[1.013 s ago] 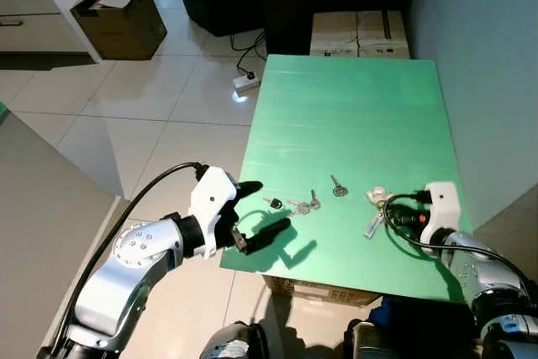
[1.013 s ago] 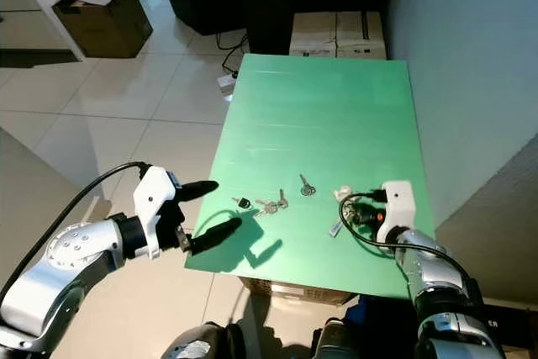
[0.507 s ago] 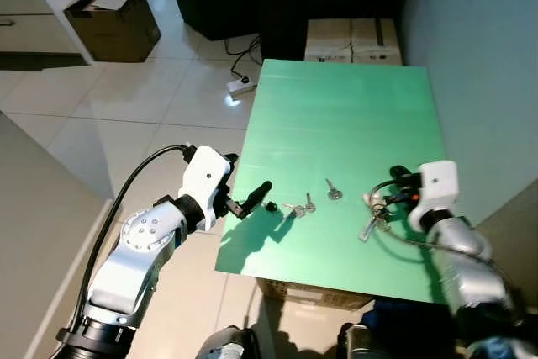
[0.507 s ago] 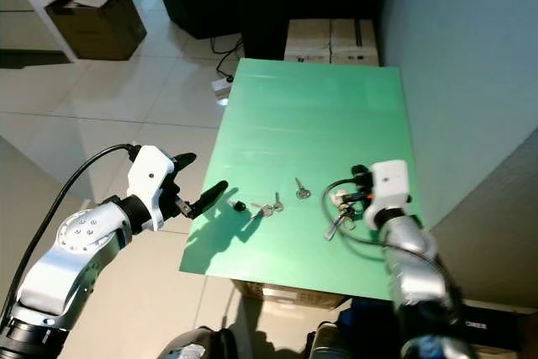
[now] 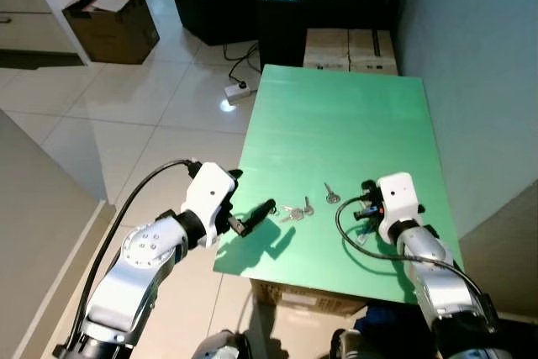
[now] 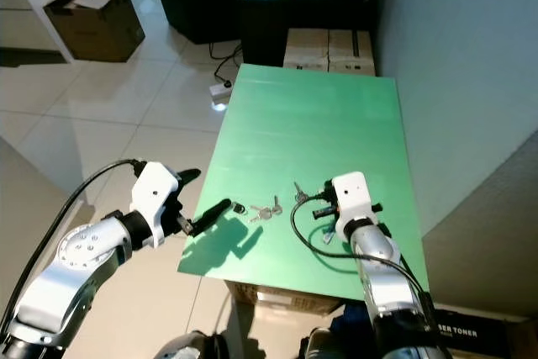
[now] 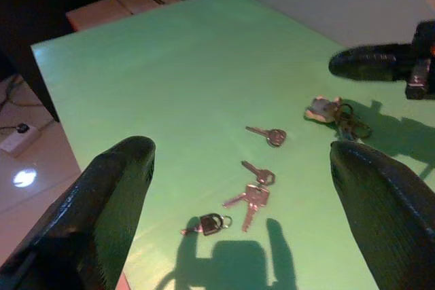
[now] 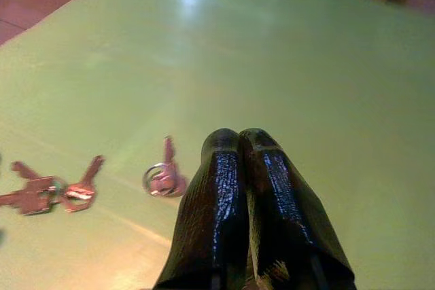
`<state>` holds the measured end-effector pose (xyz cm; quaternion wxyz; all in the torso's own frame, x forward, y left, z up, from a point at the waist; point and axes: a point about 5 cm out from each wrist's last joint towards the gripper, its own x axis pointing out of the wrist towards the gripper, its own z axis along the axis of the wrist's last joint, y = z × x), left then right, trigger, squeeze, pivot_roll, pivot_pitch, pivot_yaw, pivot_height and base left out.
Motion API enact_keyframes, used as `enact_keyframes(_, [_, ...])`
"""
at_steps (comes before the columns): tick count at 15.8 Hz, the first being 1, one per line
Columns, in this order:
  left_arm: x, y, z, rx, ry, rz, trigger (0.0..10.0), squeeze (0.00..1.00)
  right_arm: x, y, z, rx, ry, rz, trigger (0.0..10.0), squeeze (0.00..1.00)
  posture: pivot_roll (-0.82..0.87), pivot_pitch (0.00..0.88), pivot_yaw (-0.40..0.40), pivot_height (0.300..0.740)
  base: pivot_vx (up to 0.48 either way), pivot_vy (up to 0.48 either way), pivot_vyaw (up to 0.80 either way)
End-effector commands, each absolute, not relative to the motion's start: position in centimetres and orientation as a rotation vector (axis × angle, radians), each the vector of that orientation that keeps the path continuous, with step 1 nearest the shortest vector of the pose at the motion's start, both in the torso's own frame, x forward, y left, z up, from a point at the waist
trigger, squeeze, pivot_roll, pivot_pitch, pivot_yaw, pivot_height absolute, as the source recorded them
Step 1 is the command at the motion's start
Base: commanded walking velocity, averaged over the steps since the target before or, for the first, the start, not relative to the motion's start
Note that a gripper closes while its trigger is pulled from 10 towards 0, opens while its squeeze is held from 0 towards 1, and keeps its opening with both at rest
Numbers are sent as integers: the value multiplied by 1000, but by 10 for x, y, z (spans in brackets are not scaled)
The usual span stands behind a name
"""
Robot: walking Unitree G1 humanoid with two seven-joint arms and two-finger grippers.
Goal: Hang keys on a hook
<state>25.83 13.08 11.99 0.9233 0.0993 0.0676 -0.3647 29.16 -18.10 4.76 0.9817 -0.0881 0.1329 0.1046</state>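
**A:** Keys lie scattered on the green table [image 5: 336, 115]. Where do you see them, taken from the left?

**B:** First you meet the left gripper [image 5: 250, 199], its two black fingers spread wide apart and holding nothing, poised over the table's left edge near the front. Just beyond its fingertips lies a small dark-headed key [image 7: 206, 223]. Beside that you find a pair of joined keys [image 5: 296, 210], lying flat. Next comes a single key on a ring [image 5: 330, 194], set a little farther back on the table.

**A:** And to the right of those?

**B:** You reach the right gripper [image 8: 239, 142], its fingers pressed together with nothing between them, tips pointing toward the single key. Its white wrist housing [image 5: 397, 196] sits above the table with a black cable [image 5: 346, 234] looping in front of it. In the left wrist view you can make out a key bunch with a pale tag [image 7: 334, 114] lying on the table beside the right gripper's fingers; whether they touch you cannot tell.

**A:** What stands beyond the table?

**B:** You see cardboard boxes [image 5: 349, 48] on the floor behind the far edge, and an open carton [image 5: 111, 13] far to the left on the tiled floor [image 5: 126, 115].
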Motion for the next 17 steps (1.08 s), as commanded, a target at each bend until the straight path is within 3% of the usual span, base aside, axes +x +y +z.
enact_keyframes(1, [262,136,122,228,130,-722,10000,0,291,-181,43,-133,315,212,10000,1000,0,96,84,740,0,0,0])
enact_keyframes(4, [264,139,126,222,119,-732,10000,0,290,-190,30,-131,452,137,10000,1000,3,103,88,740,0,0,0])
enact_keyframes(7, [263,137,125,225,128,-747,10000,0,287,-207,26,-127,422,67,10000,1000,1,106,104,740,0,0,0])
enact_keyframes(17, [262,145,141,233,74,-747,10000,0,289,-245,30,-1,378,159,10000,1000,62,172,155,740,0,0,0])
